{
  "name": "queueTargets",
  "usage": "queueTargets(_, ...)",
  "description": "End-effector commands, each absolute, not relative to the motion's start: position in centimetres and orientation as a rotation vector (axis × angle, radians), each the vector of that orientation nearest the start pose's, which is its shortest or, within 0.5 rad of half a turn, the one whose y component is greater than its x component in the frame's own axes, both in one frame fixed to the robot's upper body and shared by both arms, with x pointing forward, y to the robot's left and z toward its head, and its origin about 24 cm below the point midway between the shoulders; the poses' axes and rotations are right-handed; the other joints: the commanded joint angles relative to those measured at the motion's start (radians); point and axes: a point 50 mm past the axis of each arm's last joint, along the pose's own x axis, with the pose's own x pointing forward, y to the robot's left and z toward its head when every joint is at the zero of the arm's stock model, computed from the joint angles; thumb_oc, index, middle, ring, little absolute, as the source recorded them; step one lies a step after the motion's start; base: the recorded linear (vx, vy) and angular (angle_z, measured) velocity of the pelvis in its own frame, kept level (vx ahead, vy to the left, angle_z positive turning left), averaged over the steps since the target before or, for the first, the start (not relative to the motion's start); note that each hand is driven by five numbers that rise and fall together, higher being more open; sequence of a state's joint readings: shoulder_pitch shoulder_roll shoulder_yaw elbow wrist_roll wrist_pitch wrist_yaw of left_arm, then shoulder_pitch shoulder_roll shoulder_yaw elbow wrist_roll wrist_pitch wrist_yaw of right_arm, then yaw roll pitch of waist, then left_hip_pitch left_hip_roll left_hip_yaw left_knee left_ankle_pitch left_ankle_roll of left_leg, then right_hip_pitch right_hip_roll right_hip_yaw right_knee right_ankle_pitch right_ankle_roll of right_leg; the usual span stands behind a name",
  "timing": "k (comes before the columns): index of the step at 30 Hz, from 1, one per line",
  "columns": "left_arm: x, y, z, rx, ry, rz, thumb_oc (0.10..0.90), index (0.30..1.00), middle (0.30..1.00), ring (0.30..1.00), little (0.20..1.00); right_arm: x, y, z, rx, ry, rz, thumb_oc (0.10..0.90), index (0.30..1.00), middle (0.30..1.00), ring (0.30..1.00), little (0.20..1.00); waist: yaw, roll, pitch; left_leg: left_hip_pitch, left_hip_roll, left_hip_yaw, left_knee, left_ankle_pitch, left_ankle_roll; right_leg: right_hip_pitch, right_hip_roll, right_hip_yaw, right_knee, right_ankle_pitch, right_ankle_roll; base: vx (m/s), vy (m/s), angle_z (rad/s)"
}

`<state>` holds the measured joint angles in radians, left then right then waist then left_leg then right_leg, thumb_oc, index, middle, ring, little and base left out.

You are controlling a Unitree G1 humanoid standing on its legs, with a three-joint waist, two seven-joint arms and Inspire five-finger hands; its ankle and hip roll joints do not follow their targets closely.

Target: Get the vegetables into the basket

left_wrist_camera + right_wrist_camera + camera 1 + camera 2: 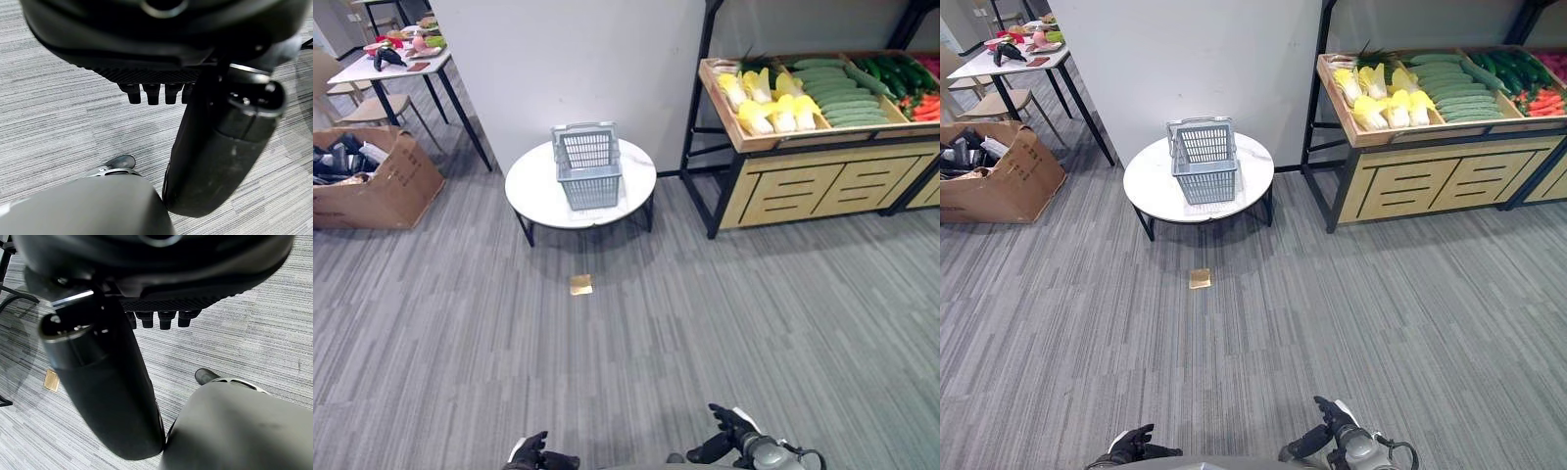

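1. far left, a cardboard box (374, 181) of dark odds and ends sits on the floor, with a white table (386, 67) of colourful items behind it; neither looks part of the job.
2. near left, the left hand (536, 455) hangs low by the body, holding nothing; in its wrist view the fingers (152, 93) point straight out, relaxed and apart.
3. centre far, the grey basket (587, 164) stands upright on a round white table (536, 192); it looks empty, handles folded back. a small tan marker (580, 285) lies on the carpet in front of the table.
4. near right, the right hand (728, 436) is also low and empty, fingers (166, 319) straight and loosely spread.
5. far right, the vegetables rest on a wooden shelf (822, 176): yellow-white cabbages (773, 103), then cucumbers (842, 96), with red ones (925, 106) at the edge.
6. judged step: the very start, nothing picked yet. vegetables and basket are both well apart from either hand.
7. next move calls for walking forward and right to the shelf, then reaching for a vegetable.
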<state>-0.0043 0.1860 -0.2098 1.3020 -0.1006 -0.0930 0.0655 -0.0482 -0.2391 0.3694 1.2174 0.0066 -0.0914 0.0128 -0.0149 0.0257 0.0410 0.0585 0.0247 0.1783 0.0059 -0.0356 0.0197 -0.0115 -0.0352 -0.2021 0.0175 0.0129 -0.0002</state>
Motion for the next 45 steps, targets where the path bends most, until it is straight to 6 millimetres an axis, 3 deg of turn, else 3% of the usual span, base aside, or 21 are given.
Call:
queueTargets(1,7.6,19.8,-17.1,0.259,1.22,-0.02,0.9,1.0,1.0,1.0,1.0,10.4,-23.1,-15.9,-0.512,1.171,0.188,0.9,1.0,1.0,1.0,1.0,-0.004,-0.04,0.013,0.021,0.094,-0.024,-0.093,0.068,-0.114,0.04,-0.133,0.027,-0.105,0.101,0.161,0.0,0.0,0.0)
queueTargets(22,10.1,18.6,-16.3,0.294,1.089,-0.096,0.9,1.0,1.0,1.0,1.0,11.5,-25.7,-15.0,-0.572,1.163,0.082,0.9,1.0,1.0,1.0,1.0,0.001,-0.013,0.063,-0.014,0.113,-0.047,-0.093,0.094,-0.122,0.015,-0.117,0.013,-0.094,0.098,0.152,0.0,-0.008,0.02)
queueTargets(24,10.9,18.7,-15.8,0.307,1.047,-0.119,0.9,1.0,1.0,1.0,1.0,12.2,-26.5,-14.5,-0.58,1.144,0.046,0.9,1.0,1.0,1.0,1.0,0.001,-0.005,0.085,-0.033,0.127,-0.054,-0.093,0.108,-0.126,-0.019,-0.108,0.011,-0.052,0.08,0.144,-0.04,-0.08,0.02)
queueTargets(26,9.4,20.2,-16.5,0.402,1.147,-0.09,0.9,1.0,1.0,1.0,1.0,13.4,-26.2,-14.2,-0.57,1.105,0.03,0.9,1.0,1.0,1.0,1.0,0.0,-0.004,0.11,-0.057,0.149,-0.063,-0.093,0.128,-0.133,-0.069,-0.087,0.011,0.008,0.043,0.125,-0.03,-0.143,0.07)
queueTargets(29,11.1,20.9,-16.0,0.469,1.098,-0.08,0.9,1.0,1.0,1.0,1.0,13.9,-26.1,-14.0,-0.569,1.084,0.018,0.9,1.0,1.0,1.0,1.0,0.001,-0.004,0.123,-0.071,0.159,-0.072,-0.083,0.139,-0.136,-0.085,-0.076,0.013,0.032,0.025,0.112,0.01,-0.103,0.11)
queueTargets(32,12.2,21.0,-15.7,0.443,1.081,-0.032,0.9,1.0,1.0,1.0,1.0,14.6,-25.8,-13.9,-0.57,1.061,0.016,0.9,1.0,1.0,1.0,1.0,0.001,-0.014,0.144,-0.124,0.162,-0.087,0.031,0.124,-0.138,-0.089,-0.067,0.019,0.031,0.015,0.093,0.04,-0.158,0.06)
queueTargets(34,12.4,20.8,-15.7,0.431,1.088,-0.031,0.9,1.0,1.0,1.0,1.0,14.8,-25.8,-13.8,-0.579,1.05,0.026,0.9,1.0,1.0,1.0,1.0,0.002,-0.023,0.168,-0.201,0.15,-0.108,0.208,0.152,-0.152,-0.065,-0.063,0.021,0.014,0.007,0.073,0.1,-0.174,0.04)
queueTargets(35,12.4,20.8,-15.7,0.431,1.088,-0.031,0.9,1.0,1.0,1.0,1.0,14.8,-25.8,-13.8,-0.579,1.049,0.026,0.9,1.0,1.0,1.0,1.0,0.001,-0.022,0.167,-0.205,0.151,-0.11,0.213,0.15,-0.153,-0.066,-0.062,0.02,0.014,0.007,0.072,0.19,-0.137,0.02)
queueTargets(36,12.6,20.3,-15.8,0.418,1.084,-0.055,0.9,1.0,1.0,1.0,1.0,15.1,-26.0,-13.6,-0.588,1.048,0.026,0.9,1.0,1.0,1.0,1.0,0.009,-0.028,0.187,-0.267,0.117,-0.169,0.306,0.184,-0.152,-0.04,-0.061,0.026,0.008,-0.011,0.064,0.12,-0.043,0.03)
queueTargets(39,12.9,20.5,-15.6,0.408,1.076,-0.048,0.9,1.0,1.0,1.0,1.0,15.0,-26.0,-13.6,-0.594,1.052,0.03,0.9,1.0,1.0,1.0,1.0,0.011,-0.031,0.186,-0.292,0.115,-0.187,0.232,0.18,-0.143,-0.032,-0.063,0.032,0.005,-0.021,0.071,0.2,0.046,-0.07)
queueTargets(40,12.9,20.8,-15.6,0.408,1.078,-0.036,0.9,1.0,1.0,1.0,1.0,14.8,-25.9,-13.8,-0.594,1.062,0.036,0.9,1.0,1.0,1.0,1.0,0.012,-0.035,0.178,-0.303,0.147,-0.177,0.146,0.175,-0.137,-0.029,-0.067,0.038,0.005,-0.034,0.083,0.2,0.105,-0.16)
queueTargets(41,12.9,20.8,-15.6,0.408,1.078,-0.036,0.9,1.0,1.0,1.0,1.0,14.8,-25.9,-13.8,-0.594,1.062,0.036,0.9,1.0,1.0,1.0,1.0,0.012,-0.036,0.179,-0.301,0.147,-0.175,0.144,0.175,-0.137,-0.028,-0.068,0.039,0.006,-0.035,0.084,0.31,0.225,-0.18)
queueTargets(42,12.4,20.8,-15.8,0.417,1.093,-0.046,0.9,1.0,1.0,1.0,1.0,14.5,-25.9,-13.9,-0.593,1.071,0.038,0.9,1.0,1.0,1.0,1.0,0.019,-0.026,0.173,-0.349,0.202,-0.161,0.04,0.246,-0.153,-0.009,-0.073,0.045,0.013,-0.056,0.095,0.27,0.224,-0.15)
queueTargets(45,11.7,21.2,-15.9,0.416,1.114,-0.037,0.9,1.0,1.0,1.0,1.0,13.9,-26.1,-14.1,-0.581,1.089,0.027,0.9,1.0,1.0,1.0,1.0,0.03,-0.018,0.166,-0.369,0.229,-0.119,-0.026,0.307,-0.175,0.036,-0.08,0.046,0.014,-0.079,0.105,0.24,0.196,-0.04)
